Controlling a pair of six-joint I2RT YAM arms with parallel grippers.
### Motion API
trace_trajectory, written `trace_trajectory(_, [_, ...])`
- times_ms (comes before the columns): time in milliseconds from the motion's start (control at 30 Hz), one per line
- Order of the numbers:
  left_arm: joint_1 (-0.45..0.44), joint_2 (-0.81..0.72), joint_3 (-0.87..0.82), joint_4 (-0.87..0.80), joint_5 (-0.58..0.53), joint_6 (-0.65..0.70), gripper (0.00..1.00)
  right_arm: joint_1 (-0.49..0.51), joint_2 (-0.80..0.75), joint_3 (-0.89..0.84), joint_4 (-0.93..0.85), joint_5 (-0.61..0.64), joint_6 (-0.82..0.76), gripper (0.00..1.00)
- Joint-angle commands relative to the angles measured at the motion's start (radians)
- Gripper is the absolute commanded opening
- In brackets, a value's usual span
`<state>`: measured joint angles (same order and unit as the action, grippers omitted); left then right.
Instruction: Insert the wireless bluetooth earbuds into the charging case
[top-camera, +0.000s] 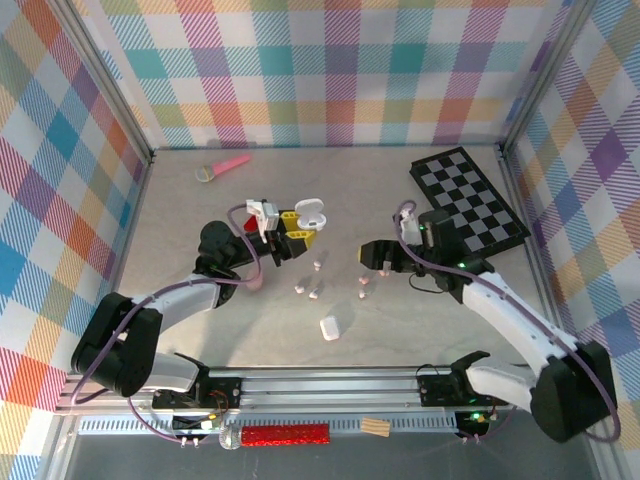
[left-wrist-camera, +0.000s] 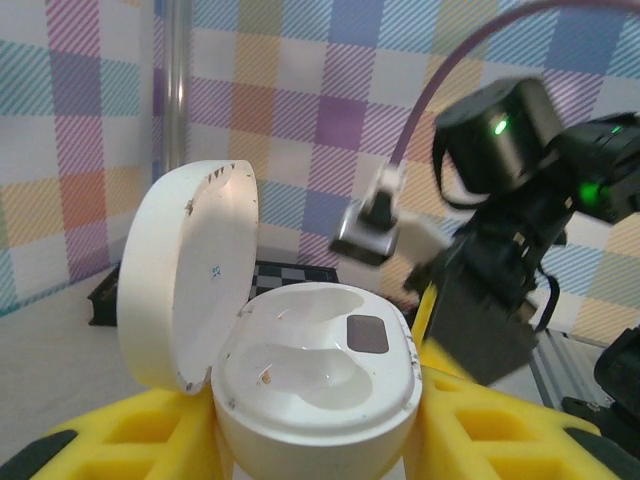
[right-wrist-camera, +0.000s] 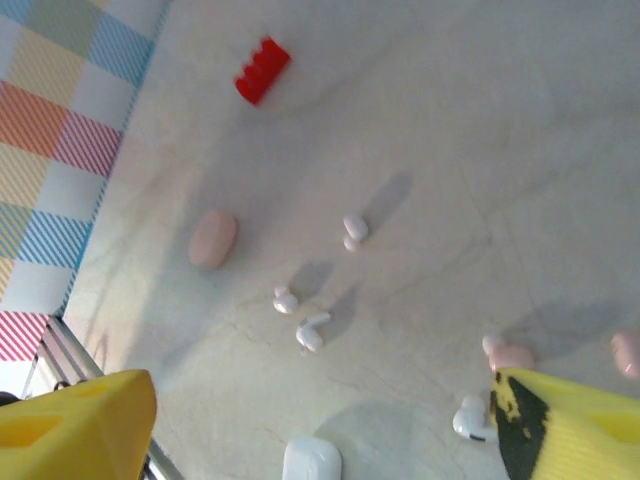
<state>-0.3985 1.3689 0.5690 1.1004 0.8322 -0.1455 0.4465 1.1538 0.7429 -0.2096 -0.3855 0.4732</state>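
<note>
Fingers (left-wrist-camera: 110, 440) of the left gripper (top-camera: 300, 226) are pressing in on the charging case (left-wrist-camera: 320, 380) from both sides. Its lid (left-wrist-camera: 185, 275) is swung open and standing up on the left of my left wrist feed. Both moulded wells inside are showing bare white plastic, with a dark square patch beside them. On the overhead camera I am seeing that case just left of centre, toward the back of the table (top-camera: 400, 340).

My right gripper (top-camera: 372, 256) is hovering to the right of it, its yellow fingers (right-wrist-camera: 70, 425) spread wide apart with nothing between them. Below it the earbuds (right-wrist-camera: 312, 330) are lying loose on the table. Three white ones are sitting grouped near the middle of the right wrist feed. Another white one is lying just beside the right-hand finger in that view, and two pale pink ones are lying close by.

A closed white case (top-camera: 329, 327) is sitting nearer to me than the earbuds. A pink case (right-wrist-camera: 212, 238) is resting off to their left, and a red block (right-wrist-camera: 262, 70) is lying farther back. A checkerboard (top-camera: 470, 200) is lying at the back right, and a pink-handled object (top-camera: 222, 167) is lying near the back wall.
</note>
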Motion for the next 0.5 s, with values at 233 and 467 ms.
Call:
trace_trajectory(233, [0.039, -0.058, -0.034, 0.072, 0.011, -0.046, 0.43, 0.081, 0.418, 0.154, 0.145, -0.107, 0.130, 0.67])
trace_trajectory(467, [0.046, -0.143, -0.058, -0.051, -0.008, 0.020, 0.43, 0.106, 0.661, 0.305, 0.173, -0.139, 0.166, 0.60])
